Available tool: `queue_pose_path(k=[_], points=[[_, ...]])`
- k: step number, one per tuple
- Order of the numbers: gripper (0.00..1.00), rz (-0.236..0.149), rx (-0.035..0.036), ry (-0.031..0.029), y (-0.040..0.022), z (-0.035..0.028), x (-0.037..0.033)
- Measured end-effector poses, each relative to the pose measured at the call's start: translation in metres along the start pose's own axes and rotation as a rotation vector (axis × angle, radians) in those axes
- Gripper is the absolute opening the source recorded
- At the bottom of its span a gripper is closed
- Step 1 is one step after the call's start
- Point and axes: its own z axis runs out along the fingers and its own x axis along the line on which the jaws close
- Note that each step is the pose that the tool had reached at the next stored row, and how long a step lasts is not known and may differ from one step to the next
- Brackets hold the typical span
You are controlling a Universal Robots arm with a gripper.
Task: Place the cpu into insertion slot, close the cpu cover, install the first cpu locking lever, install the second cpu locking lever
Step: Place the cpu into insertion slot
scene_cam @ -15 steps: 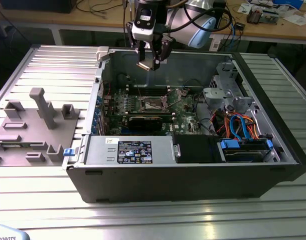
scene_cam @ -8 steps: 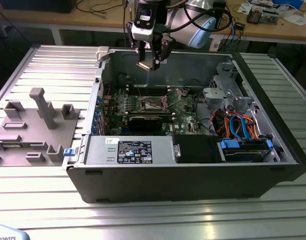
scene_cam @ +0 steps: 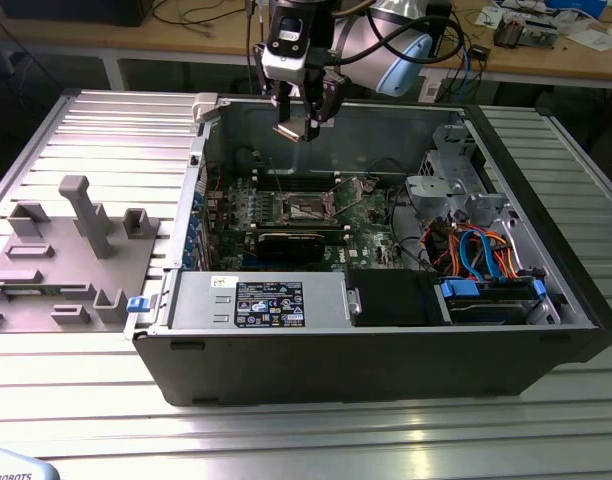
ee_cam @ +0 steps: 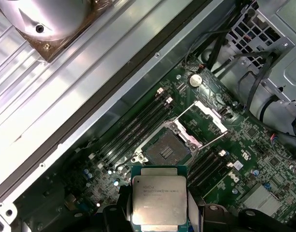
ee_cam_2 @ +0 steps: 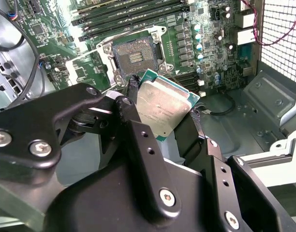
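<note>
My gripper (scene_cam: 302, 128) hangs above the rear of the open computer case (scene_cam: 546, 330), shut on the cpu (scene_cam: 295, 130). In both wrist views the cpu (ee_cam_2: 162, 107) (ee_cam: 159, 197) is a pale silver square on a green board, pinched at two opposite edges by the black fingers (ee_cam_2: 132, 94). The insertion slot (scene_cam: 308, 207) (ee_cam_2: 134, 55) (ee_cam: 167, 148) lies bare on the motherboard, below the cpu and apart from it. The cpu cover (ee_cam: 207, 115) stands swung open beside the slot, a silvery frame. A thin wire lever (ee_cam: 213, 140) sticks out by it.
Memory slots (ee_cam: 138, 123) flank the socket. A grey drive cage (scene_cam: 454, 170) and blue and orange cables (scene_cam: 486, 250) fill the case toward the exterior view's right. A power supply (scene_cam: 261, 300) sits along the near wall. A grey fixture tray (scene_cam: 66, 250) lies outside the case.
</note>
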Motion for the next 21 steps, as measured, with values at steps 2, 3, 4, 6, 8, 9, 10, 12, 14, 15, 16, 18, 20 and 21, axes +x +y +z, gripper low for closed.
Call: queue_pose_path(k=[2,3,4,6,8,9,10,12,14,15,16,18,20,21], points=[[0.55,0.002,-0.0001,-0.0001,0.0000,0.0000,0.0000],[0.55,0.004,-0.0001,-0.0001,0.0000,0.0000,0.0000],[0.55,0.005,-0.0001,-0.0001,0.0000,0.0000,0.0000],[0.55,0.007,-0.0002,-0.0002,0.0000,0.0000,0.0000],[0.55,0.010,-0.0002,-0.0003,0.0000,0.0000,0.0000],[0.55,0.011,-0.0002,-0.0003,0.0000,0.0000,0.0000],[0.55,0.012,-0.0003,-0.0004,0.0000,0.0000,0.0000],[0.55,0.014,-0.0003,-0.0005,0.0000,0.0000,0.0000],[0.55,0.016,-0.0003,-0.0006,0.0000,0.0000,0.0000],[0.55,0.017,-0.0003,-0.0006,0.0000,0.0000,0.0000],[0.55,0.019,-0.0004,-0.0007,0.0000,0.0000,0.0000],[0.55,0.021,-0.0004,-0.0007,0.0000,0.0000,0.0000],[0.55,0.025,-0.0004,-0.0009,0.0000,0.0000,0.0000],[0.55,0.026,-0.0005,-0.0009,0.0000,0.0000,0.0000]])
